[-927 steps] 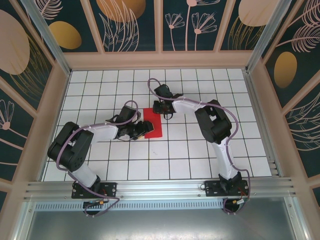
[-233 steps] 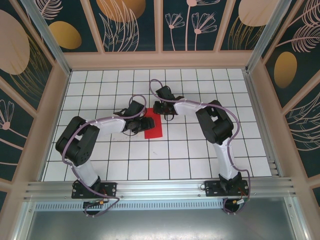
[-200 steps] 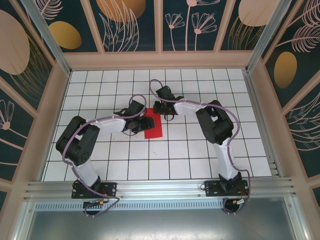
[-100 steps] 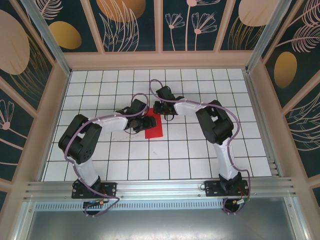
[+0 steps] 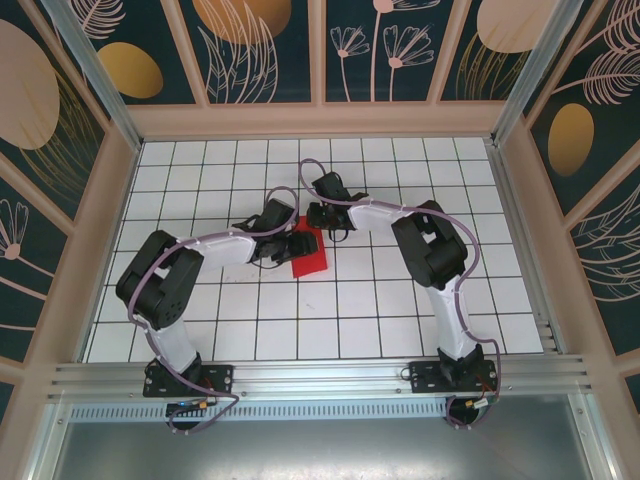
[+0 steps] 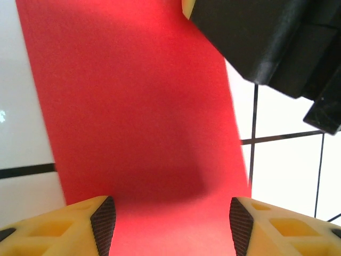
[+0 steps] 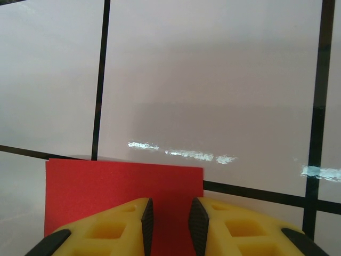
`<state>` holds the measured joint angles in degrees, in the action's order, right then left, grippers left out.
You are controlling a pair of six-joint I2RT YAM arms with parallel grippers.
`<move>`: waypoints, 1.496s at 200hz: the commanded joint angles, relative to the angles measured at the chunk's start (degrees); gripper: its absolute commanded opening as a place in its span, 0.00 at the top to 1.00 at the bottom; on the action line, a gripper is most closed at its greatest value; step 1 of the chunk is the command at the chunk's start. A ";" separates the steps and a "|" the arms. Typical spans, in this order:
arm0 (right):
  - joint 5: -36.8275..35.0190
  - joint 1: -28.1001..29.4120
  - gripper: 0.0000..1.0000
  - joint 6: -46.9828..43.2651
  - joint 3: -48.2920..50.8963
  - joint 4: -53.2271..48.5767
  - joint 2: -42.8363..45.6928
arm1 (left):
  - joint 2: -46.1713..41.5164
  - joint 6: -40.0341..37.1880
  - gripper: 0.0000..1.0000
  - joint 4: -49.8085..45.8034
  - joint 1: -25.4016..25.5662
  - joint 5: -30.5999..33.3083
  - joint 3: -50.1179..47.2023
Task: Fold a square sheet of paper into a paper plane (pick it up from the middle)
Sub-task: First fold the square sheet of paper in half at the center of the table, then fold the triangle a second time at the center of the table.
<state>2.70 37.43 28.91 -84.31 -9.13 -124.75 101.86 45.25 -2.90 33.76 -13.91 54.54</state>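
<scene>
Red paper (image 5: 312, 258) lies flat near the middle of the tiled worktop (image 5: 400, 300), folded into a narrow rectangle. Its long axis runs near to far, roughly along the grid lines.

Left gripper (image 5: 297, 245) sits over the paper's left long edge. In the wrist view its jaws stand well apart, a fingertip (image 6: 104, 221) over each long side of the strip (image 6: 138, 106), with nothing clamped.

Right gripper (image 5: 322, 218) is at the far short end. Its jaws are almost together with a slim gap, the tips are down just inside the far edge (image 7: 96, 181), and the paper is flat beneath them.

Since the earliest frame the left gripper has moved from the near-left corner up the left side. Less red shows now. The right gripper is much where it was.
</scene>
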 commanded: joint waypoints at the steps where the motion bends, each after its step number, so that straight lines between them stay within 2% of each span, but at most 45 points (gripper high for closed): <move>1: 1.26 -0.08 0.68 0.89 3.90 -6.87 -5.79 | -1.41 2.04 0.39 4.74 0.16 -3.27 -1.91; 14: 1.49 -0.08 0.68 0.80 3.81 -6.96 -5.64 | -1.48 2.24 0.39 4.31 0.12 -2.51 -2.07; 34: 1.70 -0.12 0.69 0.15 2.66 -7.81 -4.45 | -3.28 1.45 0.39 2.41 -0.05 1.93 -2.90; 44: 1.65 -0.09 0.69 -0.54 1.59 -8.40 -3.02 | -6.35 1.19 0.39 1.82 -0.49 3.10 -3.63; 77: -1.01 0.56 0.67 -4.80 -4.18 -12.52 2.10 | -12.31 1.58 0.38 2.37 -4.01 3.14 -9.07; 101: -5.80 2.74 0.59 -7.68 -5.87 -15.36 5.45 | -15.57 2.05 0.37 3.79 -9.01 1.40 -14.55; 130: -10.90 8.03 0.41 -11.48 -2.47 -15.92 8.78 | -18.07 0.74 0.32 3.86 -13.31 1.14 -17.68; 166: -5.89 12.03 0.25 -18.60 2.45 -14.35 10.49 | -18.67 -0.43 0.29 4.42 -18.56 -0.22 -20.00; 212: 0.63 14.10 0.14 -28.72 3.96 -15.76 9.50 | -18.77 -0.83 0.27 5.99 -22.23 -2.25 -21.36; 299: 1.03 15.40 0.08 -39.19 2.83 -19.82 6.37 | -17.50 -1.02 0.20 6.15 -22.78 -1.38 -21.03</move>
<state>2.72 52.77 -5.82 -80.73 -25.98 -116.36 84.05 45.19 2.61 11.55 -15.44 33.58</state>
